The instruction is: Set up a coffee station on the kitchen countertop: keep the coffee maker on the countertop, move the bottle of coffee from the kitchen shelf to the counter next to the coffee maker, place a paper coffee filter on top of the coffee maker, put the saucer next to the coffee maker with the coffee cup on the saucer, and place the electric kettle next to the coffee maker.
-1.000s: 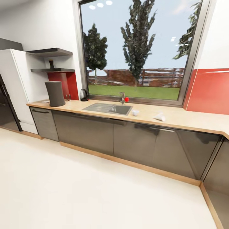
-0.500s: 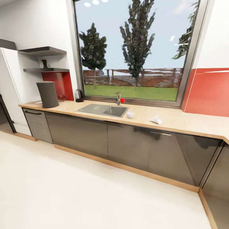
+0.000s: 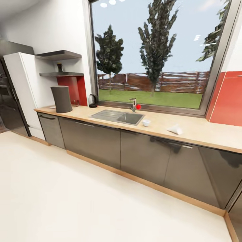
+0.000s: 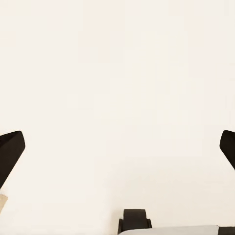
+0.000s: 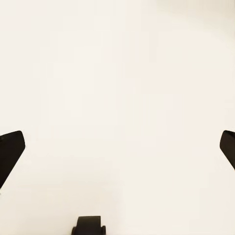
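On the desk [image 3: 198, 134] I count one coffee maker [image 3: 62, 99] at the far left, one kettle [image 3: 92, 101] by the window, one cup [image 3: 146, 123] beside the sink [image 3: 117, 117] and one paper filter [image 3: 175, 129] further right, while a single bottle [image 3: 59, 68] stands on the lower of two shelves [image 3: 62, 74]. Both the left hand [image 4: 117, 147] and right hand [image 5: 117, 147] hang released over bare floor, fingers wide apart. Since half a second ago the whole view has swung, so everything sits further right in it, though nothing itself has moved.

Left tool [image 4: 117, 147] and right tool [image 5: 117, 147], fingers wide apart.
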Tool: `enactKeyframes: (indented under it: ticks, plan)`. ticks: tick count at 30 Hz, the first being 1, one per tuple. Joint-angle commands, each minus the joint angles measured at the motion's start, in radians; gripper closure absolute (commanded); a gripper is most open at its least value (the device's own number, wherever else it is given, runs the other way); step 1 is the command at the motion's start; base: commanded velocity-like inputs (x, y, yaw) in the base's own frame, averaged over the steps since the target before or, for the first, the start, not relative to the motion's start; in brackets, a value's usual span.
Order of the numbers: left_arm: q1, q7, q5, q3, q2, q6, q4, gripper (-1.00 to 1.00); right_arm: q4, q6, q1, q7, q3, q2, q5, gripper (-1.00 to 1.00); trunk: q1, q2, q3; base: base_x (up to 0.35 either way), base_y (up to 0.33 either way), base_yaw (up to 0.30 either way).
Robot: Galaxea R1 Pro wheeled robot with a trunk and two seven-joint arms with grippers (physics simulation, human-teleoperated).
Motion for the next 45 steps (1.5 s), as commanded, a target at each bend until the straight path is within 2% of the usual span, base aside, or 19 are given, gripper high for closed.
enactKeyframes:
  ticks: [1, 14, 28, 45]
  plan:
    - [0.000, 0.000, 0.000, 0.000, 0.000, -0.002, -0.001, -1.00, 0.001, -0.003, 0.000, 0.000, 0.000, 0.000, 0.000, -1.00, 0.000, 0.000, -0.001, 0.002, -0.002, 0.265]
    - [0.000, 0.000, 0.000, 0.000, 0.000, -0.002, -0.001, -1.00, 0.001, -0.003, 0.000, 0.000, 0.000, 0.000, -0.001, -1.00, 0.000, 0.000, -0.001, 0.000, -0.001, 0.241]
    - [0.000, 0.000, -0.001, 0.000, 0.000, -0.002, -0.001, -1.00, 0.001, -0.003, 0.000, 0.000, 0.000, 0.000, 0.000, -1.00, 0.000, 0.000, -0.001, 0.051, -0.210, 0.014]
    - [0.000, 0.000, 0.000, 0.000, 0.000, -0.002, -0.001, -1.00, 0.001, -0.003, 0.000, 0.000, 0.000, 0.000, 0.002, -1.00, 0.000, 0.000, -0.001, 0.014, -0.024, 0.000]
